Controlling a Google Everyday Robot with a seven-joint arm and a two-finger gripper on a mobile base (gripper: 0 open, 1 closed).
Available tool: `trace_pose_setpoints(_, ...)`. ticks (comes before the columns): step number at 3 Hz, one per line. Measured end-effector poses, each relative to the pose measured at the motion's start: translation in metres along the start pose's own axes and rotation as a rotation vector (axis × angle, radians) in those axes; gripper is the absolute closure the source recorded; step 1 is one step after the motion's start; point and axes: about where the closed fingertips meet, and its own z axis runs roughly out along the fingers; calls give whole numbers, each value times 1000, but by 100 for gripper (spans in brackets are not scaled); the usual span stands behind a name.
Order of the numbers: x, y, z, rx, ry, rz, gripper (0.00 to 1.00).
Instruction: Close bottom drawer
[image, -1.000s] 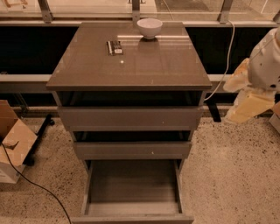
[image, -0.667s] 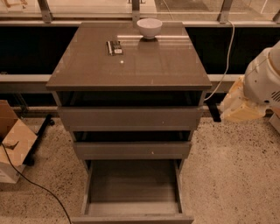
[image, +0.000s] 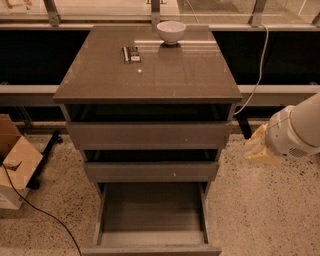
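The grey-brown cabinet (image: 150, 75) stands in the middle of the camera view. Its bottom drawer (image: 152, 210) is pulled far out toward me, its wide grey tray interior bare, its flat front (image: 150, 250) at the lower edge of the view. The middle drawer (image: 150, 171) and the top drawer (image: 150, 135) stick out slightly. My arm's white link (image: 295, 131) enters from the right, beside the cabinet at the height of the upper drawers. The gripper (image: 257, 147) shows as a yellowish shape at its left end, apart from the cabinet.
A white bowl (image: 171, 31) and a small dark flat object (image: 131, 54) lie on the cabinet top. A cardboard box (image: 15, 160) and a black cable (image: 45, 215) are on the speckled floor at left. A white cord (image: 257, 65) hangs at the back right.
My arm has moved down and a little left, closer to the cabinet's right side. The drawers have not moved.
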Motion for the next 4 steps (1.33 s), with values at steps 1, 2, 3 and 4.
trace_pose_setpoints(1,1,-7,6,24,-9,2,100)
trace_pose_setpoints(2,3,-2,25,2,28,20,100)
trace_pose_setpoints(3,8,5,57,-26,28,34,100)
trace_pose_setpoints(4,22,26,104,-65,1,41,100)
